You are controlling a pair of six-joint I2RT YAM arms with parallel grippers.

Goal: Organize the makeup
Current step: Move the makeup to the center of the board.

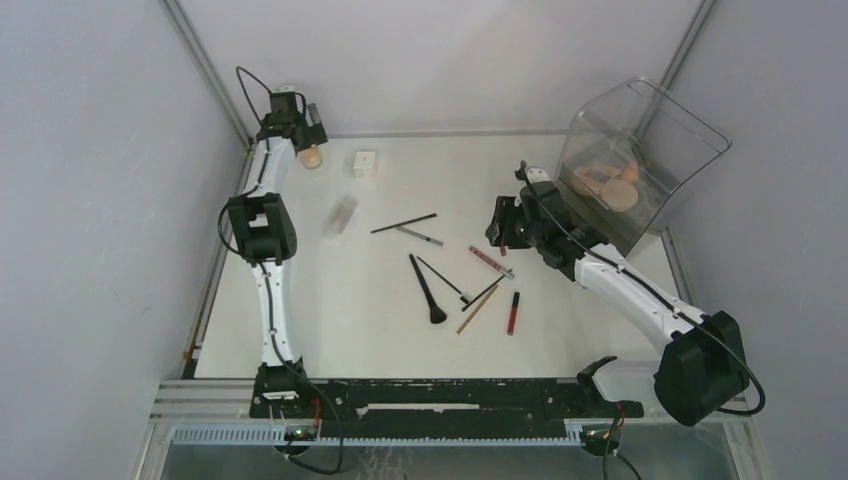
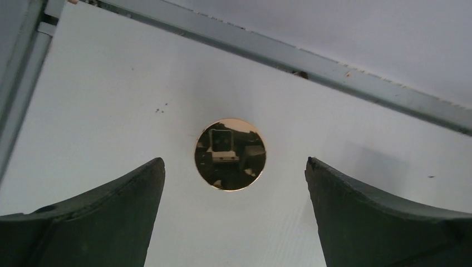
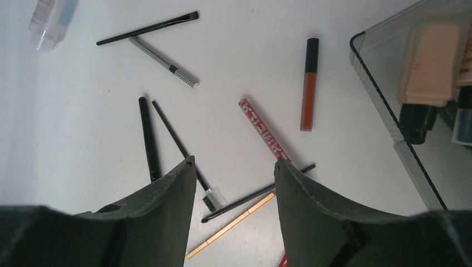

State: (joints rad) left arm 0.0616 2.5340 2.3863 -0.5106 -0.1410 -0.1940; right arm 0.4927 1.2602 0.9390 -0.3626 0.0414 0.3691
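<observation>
My left gripper [image 1: 306,143] is at the far back-left corner, open, and hovers over a round gold-lidded compact [image 1: 312,157]. In the left wrist view the compact [image 2: 230,154] lies between and just beyond my open fingertips, untouched. My right gripper [image 1: 498,230] is open and empty above the scattered items in mid-table. In the right wrist view a red lip tube [image 3: 309,83], a red patterned pencil [image 3: 264,130], a gold pencil [image 3: 231,225], a checkered pencil [image 3: 164,62] and black brushes [image 3: 146,139] lie below my open right gripper [image 3: 234,161].
A white cube jar [image 1: 365,163] and a clear bottle [image 1: 341,215] lie on the back left of the table. The smoky clear organizer [image 1: 690,130] stands at the back right with beige compacts inside [image 1: 612,185]. Metal rails edge the table.
</observation>
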